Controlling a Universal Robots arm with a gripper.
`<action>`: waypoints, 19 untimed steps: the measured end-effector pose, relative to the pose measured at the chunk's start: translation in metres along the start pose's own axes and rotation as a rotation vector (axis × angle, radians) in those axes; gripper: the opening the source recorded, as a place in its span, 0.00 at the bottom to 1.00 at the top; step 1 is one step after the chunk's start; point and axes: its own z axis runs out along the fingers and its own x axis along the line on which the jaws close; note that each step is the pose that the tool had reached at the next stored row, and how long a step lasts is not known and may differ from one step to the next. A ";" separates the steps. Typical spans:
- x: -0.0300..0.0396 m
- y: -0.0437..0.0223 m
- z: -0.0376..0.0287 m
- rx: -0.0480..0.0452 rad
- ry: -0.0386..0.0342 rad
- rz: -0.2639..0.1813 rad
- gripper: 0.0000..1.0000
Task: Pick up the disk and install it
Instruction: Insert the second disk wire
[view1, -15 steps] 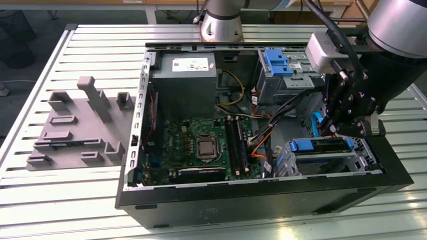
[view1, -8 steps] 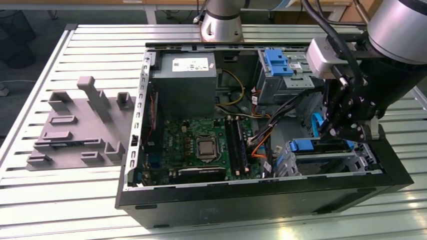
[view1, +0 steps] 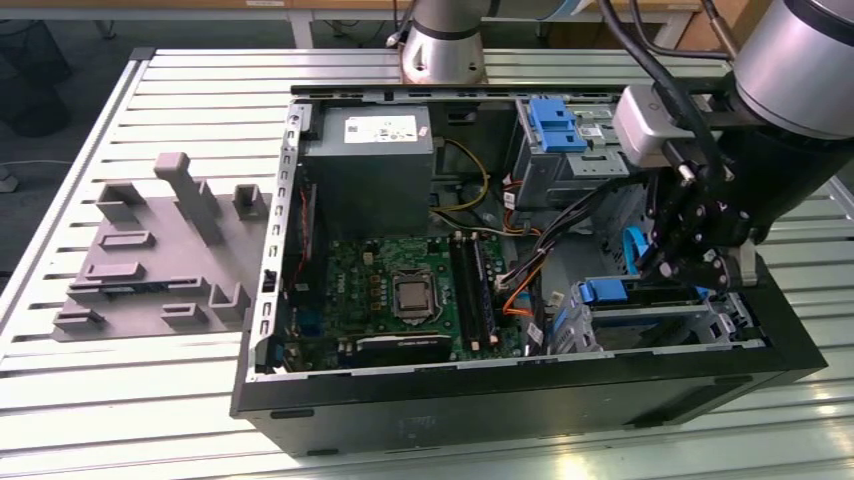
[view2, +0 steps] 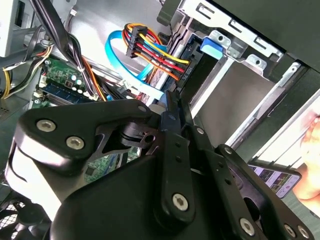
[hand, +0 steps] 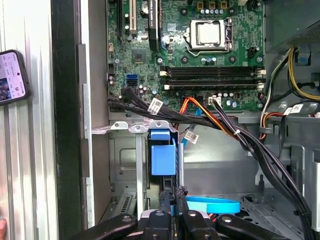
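Observation:
The disk sits on edge in a slot of the drive cage (view1: 667, 325) at the exterior view's lower right of the open computer case. Its blue plastic end (hand: 163, 152) (view1: 621, 292) faces out, while the silver body is mostly hidden inside the cage. My gripper (hand: 173, 194) (view1: 661, 268) (view2: 172, 102) is shut, with its black fingertips pressed together right at the edge of that blue end. Nothing shows between the fingers. I cannot tell whether the tips touch the blue plastic.
Black and orange cable bundles (hand: 235, 132) and a blue flat cable (hand: 210, 205) run close to the gripper. The motherboard (view1: 400, 290), a grey power box (view1: 367, 165) and an upper cage holding a blue bracket (view1: 554, 122) fill the case. A grey fixture (view1: 160, 250) lies at the exterior view's left. A phone (hand: 12, 75) rests outside the case wall.

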 end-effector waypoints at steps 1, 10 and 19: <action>0.0000 0.0000 0.0002 0.0000 0.0000 0.000 0.16; 0.0000 -0.0019 0.0035 -0.0003 -0.0001 0.001 0.16; -0.0001 -0.0030 0.0055 -0.0004 -0.0005 0.004 0.16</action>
